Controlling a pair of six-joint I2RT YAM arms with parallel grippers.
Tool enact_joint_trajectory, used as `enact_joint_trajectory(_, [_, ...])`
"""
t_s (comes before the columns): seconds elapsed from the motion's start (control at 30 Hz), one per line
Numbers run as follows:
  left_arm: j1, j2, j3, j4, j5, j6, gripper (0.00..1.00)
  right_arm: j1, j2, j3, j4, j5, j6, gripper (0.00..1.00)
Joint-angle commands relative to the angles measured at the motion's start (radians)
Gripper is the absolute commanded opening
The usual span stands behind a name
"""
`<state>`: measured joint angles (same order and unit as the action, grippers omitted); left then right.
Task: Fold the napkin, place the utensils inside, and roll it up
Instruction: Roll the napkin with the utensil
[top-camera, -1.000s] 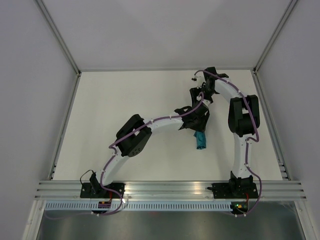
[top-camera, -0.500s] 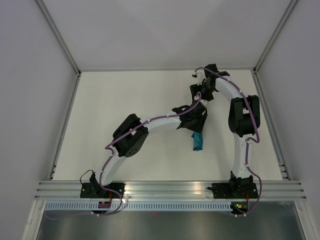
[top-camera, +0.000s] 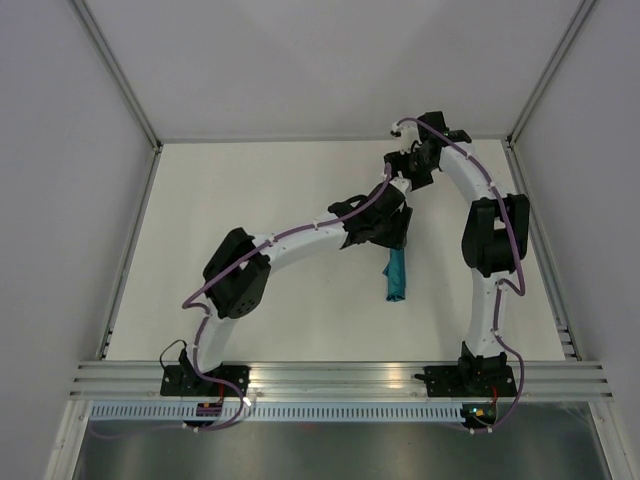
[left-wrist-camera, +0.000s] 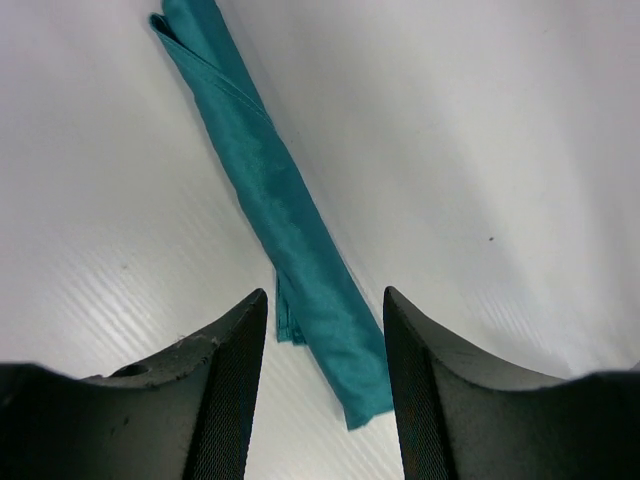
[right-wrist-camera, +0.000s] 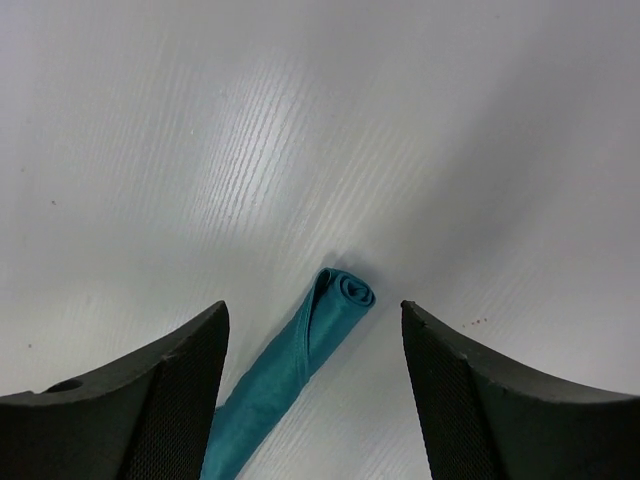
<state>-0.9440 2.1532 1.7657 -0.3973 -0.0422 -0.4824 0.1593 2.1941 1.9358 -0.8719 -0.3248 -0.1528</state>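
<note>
The napkin lies on the white table as a tight teal roll, a little right of the middle. In the left wrist view the napkin runs diagonally, its near end between and below my open left gripper. The right wrist view shows the spiral end of the napkin below my open right gripper. Neither gripper touches the cloth. From above, the left gripper hovers at the roll's far end and the right gripper is farther back. The utensils are hidden.
White walls with metal corner posts enclose the table on three sides. An aluminium rail carrying both arm bases runs along the near edge. The two grippers are close together above the back right of the table.
Both grippers have drawn back from the roll toward the far side, uncovering more of it. The left elbow has swung left. The napkin has not moved.
</note>
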Motion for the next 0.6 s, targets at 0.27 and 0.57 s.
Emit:
enact_joint_trajectory(0.27, [0.149, -0.542, -0.303, 0.041, 0.012, 0.067, 0.57, -0.227, -0.456, -0.188, 0.174, -0.106, 0.045, 0.79])
enact_joint_trajectory(0.57, [0.313, -0.897, -0.577, 0.041, 0.038, 0.094, 0.60, -0.348, -0.988, -0.687, 0.361, -0.022, 0.006, 0.96])
